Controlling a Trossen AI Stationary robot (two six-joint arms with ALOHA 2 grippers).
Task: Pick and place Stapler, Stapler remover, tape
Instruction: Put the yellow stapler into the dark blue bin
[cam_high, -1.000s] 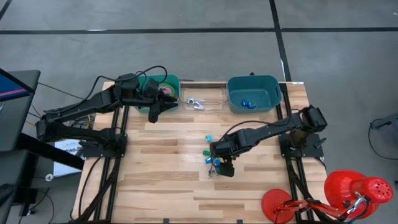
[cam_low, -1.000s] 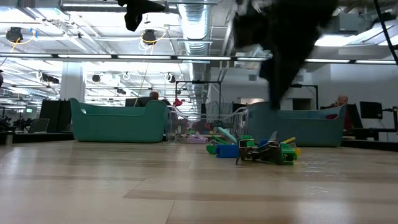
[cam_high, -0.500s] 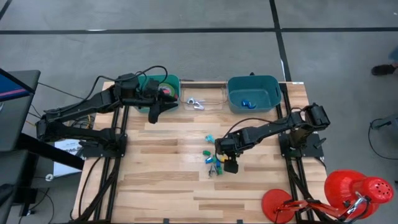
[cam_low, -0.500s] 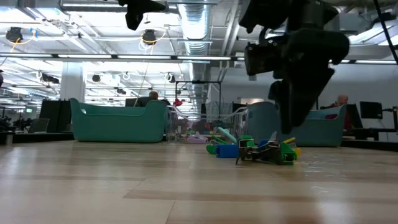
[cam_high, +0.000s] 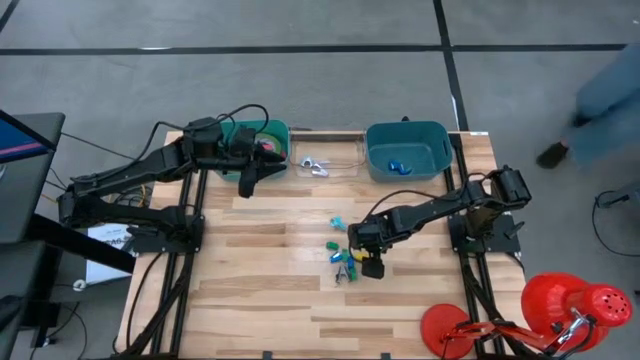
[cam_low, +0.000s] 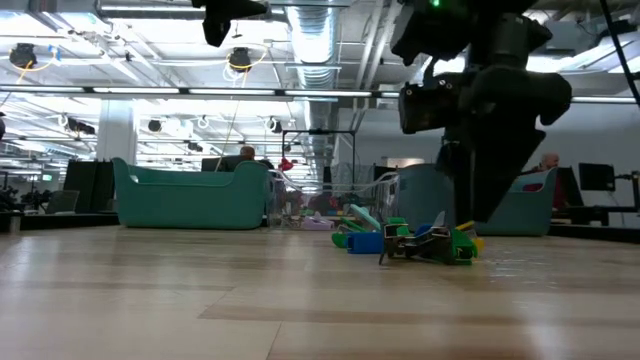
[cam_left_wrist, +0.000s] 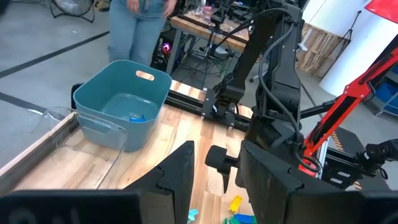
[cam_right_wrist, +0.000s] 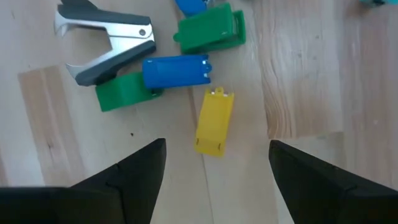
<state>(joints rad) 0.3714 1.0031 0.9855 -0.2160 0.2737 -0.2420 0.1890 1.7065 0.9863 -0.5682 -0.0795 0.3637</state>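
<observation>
A small pile lies mid-table (cam_high: 345, 257): a yellow stapler (cam_right_wrist: 214, 121), a blue one (cam_right_wrist: 177, 70), green ones (cam_right_wrist: 211, 31), and a black-and-silver staple remover (cam_right_wrist: 106, 40). My right gripper (cam_right_wrist: 214, 180) hangs open just above the pile's near-right side (cam_high: 371, 264), fingers pointing down and standing either side of the yellow stapler without touching it. My left gripper (cam_high: 250, 178) waits open and high beside the green bin (cam_high: 275, 128), nothing between its fingers (cam_left_wrist: 214, 180). The tape shows as a green roll with a pinkish-red middle (cam_high: 268, 148) in that bin; the arm hides part of it.
A clear tray (cam_high: 345, 170) with a silver staple remover (cam_high: 313, 165) stands between the green bin and a blue bin (cam_high: 435, 140), which has a blue piece inside (cam_high: 397, 167). A red lamp-like stand (cam_high: 560, 305) sits at the near right corner. A person passes beyond the table's far right.
My right gripper has come down over the pile of staplers and shifted slightly toward the table's right edge, staying open and pointing down. The pile has not moved.
</observation>
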